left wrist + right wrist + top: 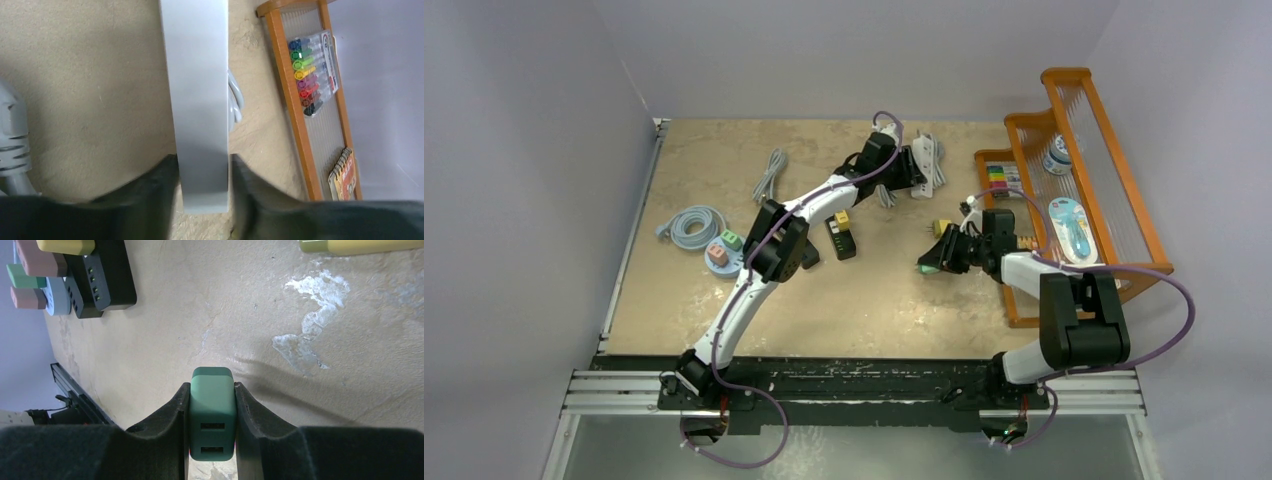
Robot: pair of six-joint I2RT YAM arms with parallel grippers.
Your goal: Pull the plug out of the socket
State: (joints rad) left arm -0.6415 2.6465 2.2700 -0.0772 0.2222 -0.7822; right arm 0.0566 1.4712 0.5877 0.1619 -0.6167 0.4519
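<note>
Watching from above: I see a beige mottled stone-look tabletop (864,300), with both arms reaching away from me.
Rack: an orange wooden stepped rack (1065,76) stands along the right edge and holds a pack of coloured markers (312,75).
Left arm: the white left arm (754,290) stretches to the far side of the table.
Right arm: the black-and-white right arm (1079,320) bends inward toward the middle.
Socket: a long white plastic power strip (197,90) lies near the far edge, close to the rack.
Black strip: a black power strip (841,238) with a yellow plug on it lies to the left of the two grippers.
Left gripper: the left gripper (204,165) is clenched across one end of the white strip, one finger on each long side.
Right gripper: the right gripper (212,386) is grasping the plug by its two side faces.
Plug: a small teal-green charger plug (212,415) with two USB ports sits out of the white strip and well apart from it, over bare tabletop.
</note>
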